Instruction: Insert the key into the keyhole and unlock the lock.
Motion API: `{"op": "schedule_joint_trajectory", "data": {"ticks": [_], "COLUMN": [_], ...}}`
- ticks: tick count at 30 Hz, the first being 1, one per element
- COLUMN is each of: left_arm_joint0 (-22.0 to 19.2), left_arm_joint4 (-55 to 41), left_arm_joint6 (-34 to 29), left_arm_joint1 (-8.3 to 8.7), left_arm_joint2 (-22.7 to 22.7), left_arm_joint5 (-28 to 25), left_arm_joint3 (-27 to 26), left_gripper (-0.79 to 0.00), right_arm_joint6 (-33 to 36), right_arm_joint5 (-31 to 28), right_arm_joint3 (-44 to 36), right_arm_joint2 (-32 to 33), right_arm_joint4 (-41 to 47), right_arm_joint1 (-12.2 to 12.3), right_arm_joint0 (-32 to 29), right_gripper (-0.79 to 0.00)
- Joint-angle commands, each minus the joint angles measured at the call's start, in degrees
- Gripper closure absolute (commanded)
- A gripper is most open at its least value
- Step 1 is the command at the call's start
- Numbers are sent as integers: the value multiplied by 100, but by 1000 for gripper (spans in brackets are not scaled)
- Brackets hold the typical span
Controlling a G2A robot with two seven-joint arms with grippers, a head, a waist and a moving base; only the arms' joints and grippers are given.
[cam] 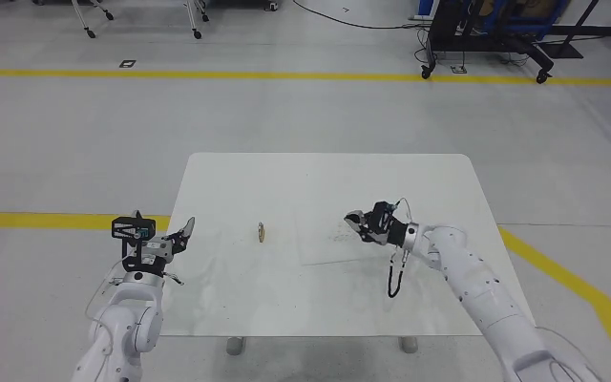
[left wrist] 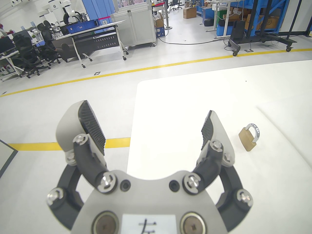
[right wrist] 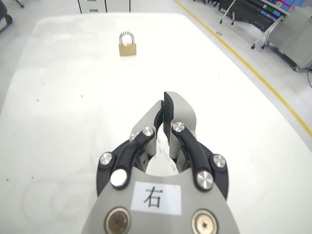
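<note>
A brass padlock (cam: 260,232) with a silver shackle lies on the white table (cam: 325,181), left of the middle. It also appears in the left wrist view (left wrist: 247,140) and the right wrist view (right wrist: 127,49). My left gripper (cam: 162,225) hangs at the table's left edge, open (left wrist: 147,109), with nothing between its fingers; the padlock lies a short way off to its right. My right gripper (cam: 351,220) is low over the table right of the middle, pointing at the padlock from some distance. Its ribbed pads (right wrist: 167,108) are pressed together; whether they pinch anything I cannot tell.
A black cable (cam: 391,277) loops from the right forearm down to the tabletop. Faint scuff marks (right wrist: 43,196) cover the surface near the right gripper. The table's left edge (left wrist: 132,127) runs under the left gripper, with floor and a yellow line (cam: 57,221) beyond.
</note>
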Motion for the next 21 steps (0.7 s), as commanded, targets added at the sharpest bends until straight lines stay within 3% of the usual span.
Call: {"op": "schedule_joint_trajectory", "data": {"ticks": [1,8,21], "left_arm_joint0": [0,0,27], "left_arm_joint4": [0,0,-245], "left_arm_joint6": [0,0,45], "left_arm_joint1": [0,0,-14], "left_arm_joint2": [0,0,38], "left_arm_joint5": [0,0,-97], "left_arm_joint3": [0,0,11], "left_gripper": [-785,-785,-785], "right_arm_joint6": [-52,-185,-185], "right_arm_joint5": [-51,-760,-760], "right_arm_joint3": [-212,-663,-663], "right_arm_joint2": [204,520,520], "right_arm_joint4": [569,2283,2283], "right_arm_joint1": [22,41,41], "right_arm_joint0": [-220,-796,-796], "right_gripper": [0,0,0]}}
